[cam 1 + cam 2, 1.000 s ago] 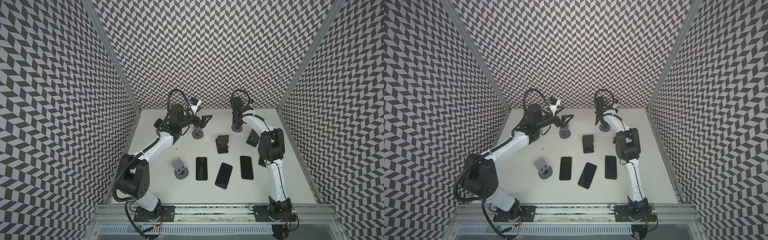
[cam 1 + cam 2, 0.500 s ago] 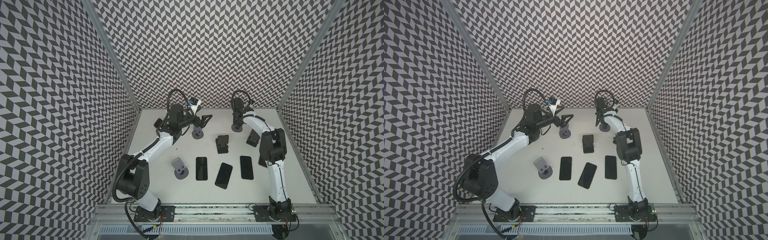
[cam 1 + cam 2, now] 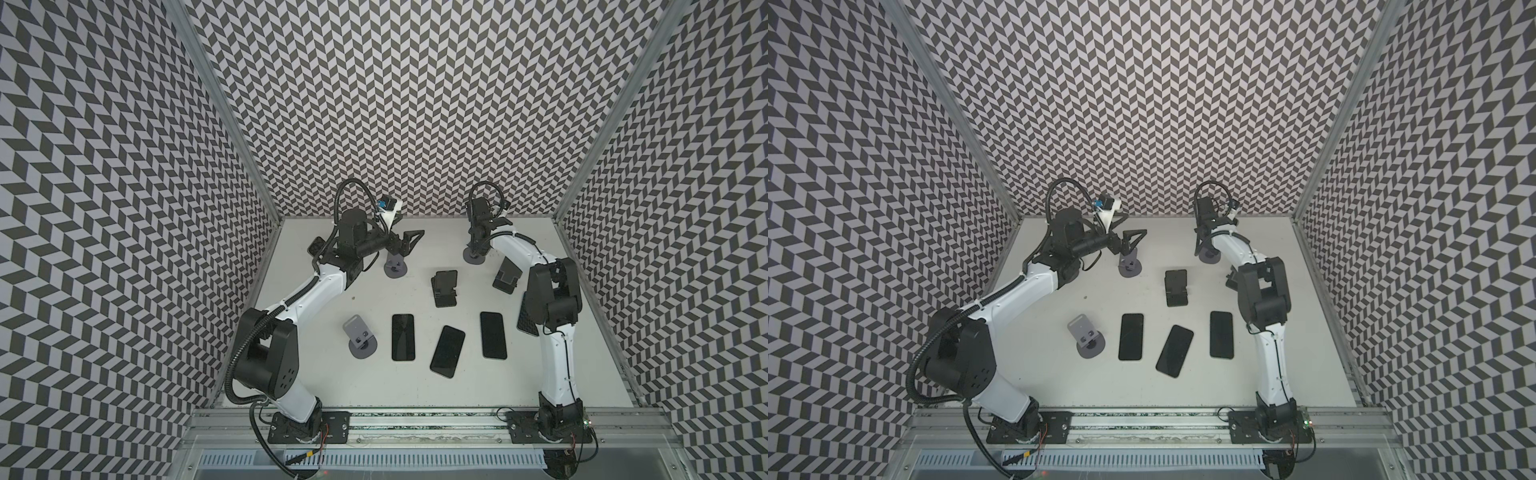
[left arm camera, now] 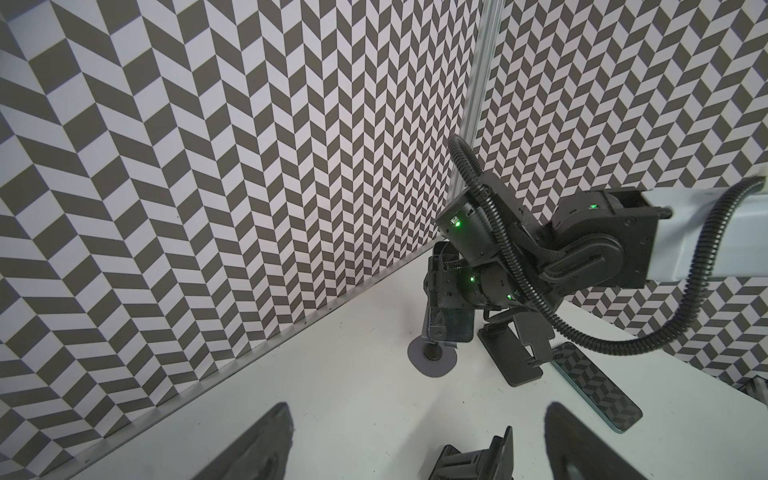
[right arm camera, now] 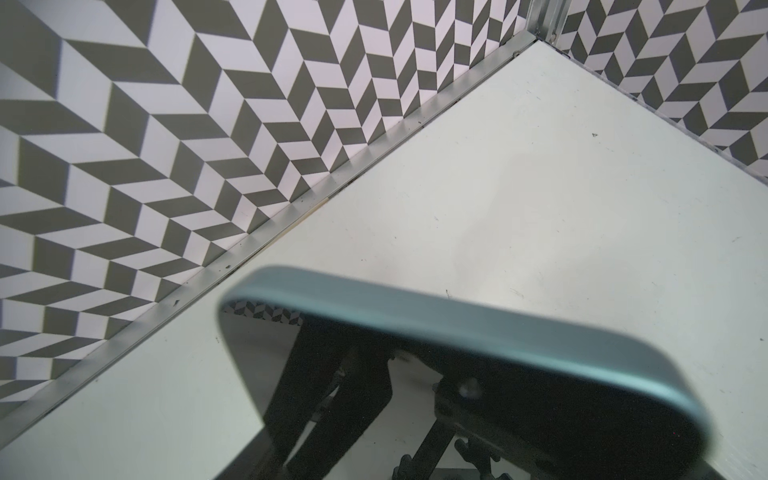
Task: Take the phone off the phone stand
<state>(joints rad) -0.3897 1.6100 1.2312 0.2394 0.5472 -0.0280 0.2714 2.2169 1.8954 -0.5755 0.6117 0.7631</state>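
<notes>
Nearer than the black stand (image 3: 445, 286), three spare phones (image 3: 447, 351) lie flat on the surface (image 3: 374, 382). Beyond it to the left, the left claw (image 3: 409, 237) hangs spread wide above a grey stand (image 3: 395, 266). Beyond it to the right, the right claw (image 3: 478, 245) clamps the phone (image 4: 455, 328) (teal-edged), which sits in its round-footed stand (image 4: 432, 359).

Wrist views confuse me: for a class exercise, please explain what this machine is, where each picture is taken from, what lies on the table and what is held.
Two robot arms work at a white table. Both top views look down from overhead; each wrist view comes from a camera on one arm. Four phones lie flat, and four stands look empty. The left claw is open and holds nothing. The right claw is at a fifth phone on the far stand; whether it grips, I cannot tell.
</notes>
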